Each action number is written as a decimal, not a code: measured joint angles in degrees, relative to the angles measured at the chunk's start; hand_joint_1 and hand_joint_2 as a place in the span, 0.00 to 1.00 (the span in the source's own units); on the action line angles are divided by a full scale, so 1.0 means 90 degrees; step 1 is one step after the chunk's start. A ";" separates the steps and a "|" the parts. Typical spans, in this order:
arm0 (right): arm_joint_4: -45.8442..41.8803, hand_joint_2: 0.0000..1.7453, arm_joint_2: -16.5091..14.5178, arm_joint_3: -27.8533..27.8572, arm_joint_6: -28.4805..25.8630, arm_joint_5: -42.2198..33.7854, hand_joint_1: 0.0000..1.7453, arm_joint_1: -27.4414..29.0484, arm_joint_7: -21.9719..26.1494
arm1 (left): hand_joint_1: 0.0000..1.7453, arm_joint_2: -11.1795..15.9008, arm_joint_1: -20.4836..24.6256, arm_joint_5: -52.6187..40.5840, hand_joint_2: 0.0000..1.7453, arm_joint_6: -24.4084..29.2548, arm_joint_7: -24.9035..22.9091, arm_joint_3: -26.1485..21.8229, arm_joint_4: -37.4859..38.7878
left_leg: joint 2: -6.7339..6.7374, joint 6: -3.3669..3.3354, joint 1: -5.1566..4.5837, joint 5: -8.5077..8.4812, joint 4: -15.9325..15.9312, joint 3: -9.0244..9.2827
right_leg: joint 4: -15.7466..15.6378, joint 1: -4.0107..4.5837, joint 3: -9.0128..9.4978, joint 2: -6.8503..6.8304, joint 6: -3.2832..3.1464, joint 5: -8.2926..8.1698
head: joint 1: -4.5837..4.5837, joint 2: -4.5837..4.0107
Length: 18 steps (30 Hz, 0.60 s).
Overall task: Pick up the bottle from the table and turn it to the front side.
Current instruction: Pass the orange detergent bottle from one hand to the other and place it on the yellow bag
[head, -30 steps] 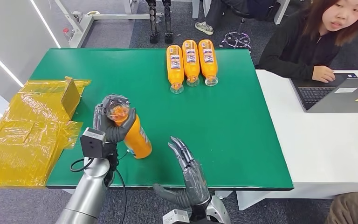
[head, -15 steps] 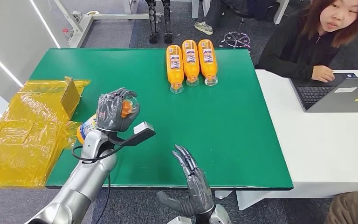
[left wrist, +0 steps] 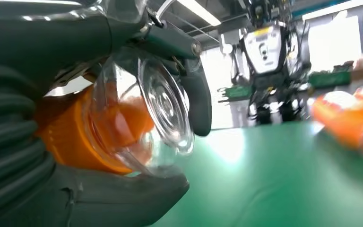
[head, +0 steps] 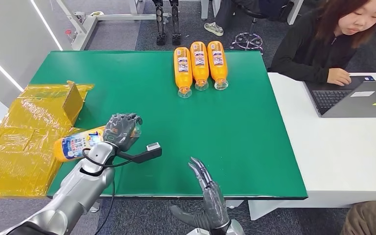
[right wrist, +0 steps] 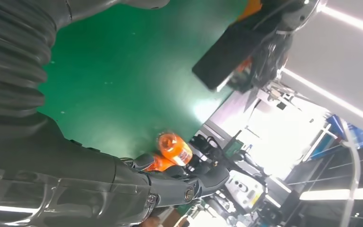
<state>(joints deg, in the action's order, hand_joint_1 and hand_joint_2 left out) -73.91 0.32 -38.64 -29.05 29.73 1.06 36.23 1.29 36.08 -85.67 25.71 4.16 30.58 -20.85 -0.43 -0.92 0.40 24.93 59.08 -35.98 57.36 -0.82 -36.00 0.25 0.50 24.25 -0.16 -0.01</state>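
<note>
Left hand (head: 121, 131) holds the bottle (head: 78, 144) aloft at the table's (head: 254, 147) left edge.

On the far left lies crumpled yellow wrap (head: 27, 137). Just right of it the bottle lies sideways in the air – label up, base out over the wrap, its clear cap end (left wrist: 163, 106) wrapped by the left hand's fingers (left wrist: 196, 94). Further right, the right hand (head: 210, 196) hovers at the near edge – fingers straight and apart, holding nothing. Three bottles (head: 199, 63) lie side by side at the far edge. A person (head: 333, 44) sits at a laptop (head: 357, 98) on the right.
</note>
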 joint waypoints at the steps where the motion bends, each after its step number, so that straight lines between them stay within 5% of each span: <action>1: 0.0009 1.00 0.0038 0.0000 -0.0031 -0.0074 0.00 0.0038 0.0027 | 1.00 0.0074 0.0000 -0.0038 1.00 -0.0069 -0.0055 0.0011 0.0061 | 0.0001 0.0001 0.0000 0.0001 0.0000 0.0000 | 0.0000 0.0000 -0.0001 0.0000 -0.0001 0.0001 | 0.0001 0.0000; 11: 0.0006 1.00 0.0341 -0.0181 -0.0350 -0.0399 0.00 0.0331 -0.0219 | 1.00 0.0700 -0.0014 -0.0346 1.00 -0.1081 -0.0560 0.0027 0.0522 | 0.0005 0.0007 0.0005 0.0005 -0.0001 0.0000 | 0.0002 0.0005 -0.0003 0.0002 -0.0010 0.0007 | 0.0001 0.0000; 15: -0.0114 1.00 0.0418 -0.0282 -0.0380 -0.0306 0.00 0.0361 -0.0480 | 0.06 0.0787 -0.0006 -0.0365 1.00 -0.1243 -0.0648 0.0027 0.0599 | 0.0004 0.0008 0.0005 0.0005 -0.0001 0.0001 | 0.0002 0.0005 0.0000 0.0000 -0.0012 0.0009 | -0.0001 0.0000; 18: -0.0183 1.00 0.0448 -0.0321 -0.0376 -0.0284 0.00 0.0352 -0.0599 | 0.00 0.0786 0.0016 -0.0400 1.00 -0.1325 -0.0715 0.0027 0.0623 | 0.0005 0.0013 0.0005 0.0009 -0.0001 0.0003 | 0.0002 0.0005 0.0001 0.0001 -0.0012 0.0009 | -0.0001 0.0000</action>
<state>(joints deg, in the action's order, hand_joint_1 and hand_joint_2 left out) -75.55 4.36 -41.53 -32.44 27.17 4.22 30.85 8.37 36.22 -89.27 13.78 -2.27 30.82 -15.23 -0.38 -0.80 0.44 25.01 59.07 -35.95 57.38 -0.77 -35.99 0.26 0.40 24.33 -0.17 -0.01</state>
